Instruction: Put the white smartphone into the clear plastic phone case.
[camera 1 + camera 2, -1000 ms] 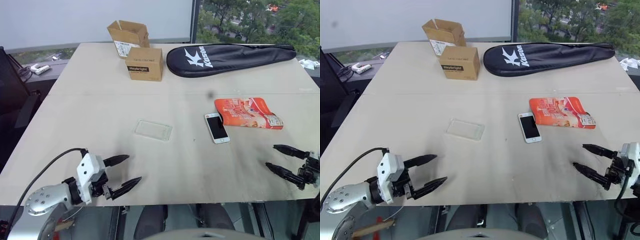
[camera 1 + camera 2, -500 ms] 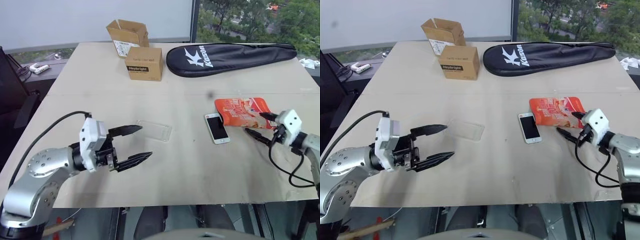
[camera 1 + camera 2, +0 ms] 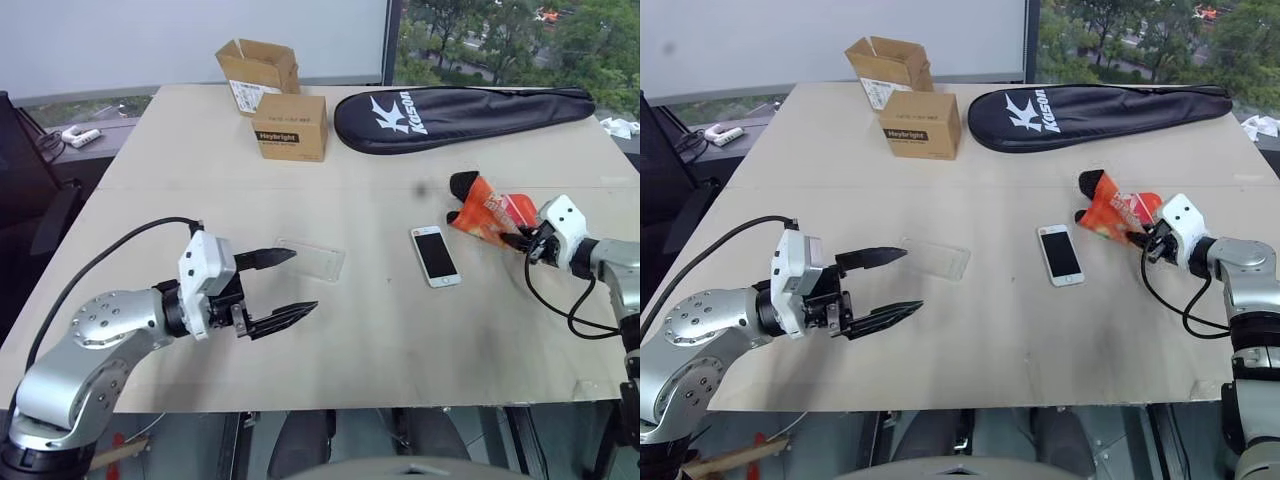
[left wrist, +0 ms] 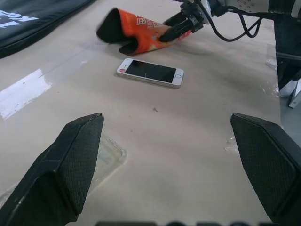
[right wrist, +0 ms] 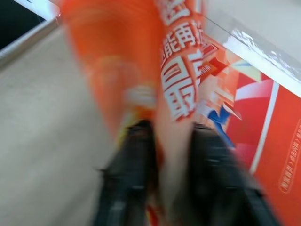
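White smartphone screen-up on the table, well apart from the flat clear case.

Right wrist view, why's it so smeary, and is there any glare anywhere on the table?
Right wrist view: motion blur smears the orange snack packet pinched in the right gripper. Left wrist view: a bright patch of glare lies on the table, and the left gripper's fingers are sharp. Left eye view: even daylight, soft shadows, and the clear plastic phone case barely shows.
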`<state>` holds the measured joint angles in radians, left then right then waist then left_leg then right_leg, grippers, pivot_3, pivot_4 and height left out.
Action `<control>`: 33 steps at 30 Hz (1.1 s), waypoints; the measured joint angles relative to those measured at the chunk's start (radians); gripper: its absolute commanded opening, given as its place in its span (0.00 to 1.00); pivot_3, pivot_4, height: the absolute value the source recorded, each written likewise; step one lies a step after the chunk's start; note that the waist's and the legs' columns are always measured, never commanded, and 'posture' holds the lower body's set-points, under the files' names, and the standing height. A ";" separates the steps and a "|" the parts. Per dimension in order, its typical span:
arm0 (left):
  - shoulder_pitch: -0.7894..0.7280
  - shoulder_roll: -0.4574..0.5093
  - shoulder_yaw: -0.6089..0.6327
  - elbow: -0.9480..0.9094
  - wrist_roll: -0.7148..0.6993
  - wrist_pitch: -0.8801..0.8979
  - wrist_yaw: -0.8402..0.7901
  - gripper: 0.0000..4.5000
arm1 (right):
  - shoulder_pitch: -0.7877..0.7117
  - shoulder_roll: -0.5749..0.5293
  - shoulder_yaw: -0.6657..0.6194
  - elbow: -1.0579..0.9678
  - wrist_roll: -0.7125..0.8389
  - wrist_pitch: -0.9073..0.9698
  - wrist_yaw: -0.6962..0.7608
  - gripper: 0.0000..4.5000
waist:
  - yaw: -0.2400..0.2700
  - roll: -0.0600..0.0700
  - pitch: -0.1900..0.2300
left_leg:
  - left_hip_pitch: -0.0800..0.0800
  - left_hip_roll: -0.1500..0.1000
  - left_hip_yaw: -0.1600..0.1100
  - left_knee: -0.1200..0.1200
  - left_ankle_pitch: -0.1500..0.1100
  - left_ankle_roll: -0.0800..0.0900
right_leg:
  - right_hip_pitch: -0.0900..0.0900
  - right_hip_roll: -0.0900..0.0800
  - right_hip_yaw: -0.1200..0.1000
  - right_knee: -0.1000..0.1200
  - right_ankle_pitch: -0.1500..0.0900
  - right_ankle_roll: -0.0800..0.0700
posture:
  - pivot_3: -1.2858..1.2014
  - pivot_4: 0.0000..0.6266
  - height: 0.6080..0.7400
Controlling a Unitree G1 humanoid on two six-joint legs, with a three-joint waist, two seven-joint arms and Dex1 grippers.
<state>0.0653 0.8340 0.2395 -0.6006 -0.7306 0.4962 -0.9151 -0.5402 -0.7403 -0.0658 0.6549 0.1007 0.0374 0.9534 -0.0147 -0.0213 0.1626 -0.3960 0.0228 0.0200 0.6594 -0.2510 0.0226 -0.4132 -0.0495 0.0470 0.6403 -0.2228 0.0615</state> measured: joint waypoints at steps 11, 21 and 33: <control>-0.105 -0.005 -0.049 0.002 0.023 0.016 0.046 1.00 | -0.320 -0.124 -0.061 0.366 -0.159 -0.319 -0.553 0.32 | -0.003 0.003 0.002 | -0.002 -0.001 0.001 0.000 0.000 0.000 | -0.001 0.000 0.001 -0.001 0.000 0.000 | 0.52 0.24 1.00; -0.103 -0.026 -0.055 0.008 0.044 0.016 0.059 1.00 | -0.375 -0.133 -0.040 0.524 -0.170 -0.455 -0.392 0.99 | -0.033 0.004 0.003 | 0.000 0.000 0.002 -0.002 0.000 0.000 | -0.001 0.000 0.003 -0.001 0.002 0.004 | 0.52 0.24 1.00; -0.060 -0.014 -0.047 0.142 0.157 -0.054 0.016 1.00 | -0.109 -0.031 -0.099 0.073 0.183 -0.056 0.189 0.99 | -0.021 0.005 0.004 | -0.001 0.000 -0.002 -0.002 0.000 0.000 | -0.001 0.000 -0.001 0.001 0.002 0.004 | 0.52 0.24 1.00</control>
<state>0.0056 0.8204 0.1925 -0.4588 -0.5735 0.4424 -0.8992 -0.6493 -0.7714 -0.1646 0.7282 0.2837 -0.0182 1.1426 -0.0352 -0.0164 0.1666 -0.3967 0.0232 0.0181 0.6577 -0.2510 0.0228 -0.4138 -0.0495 0.0458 0.6411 -0.2203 0.0654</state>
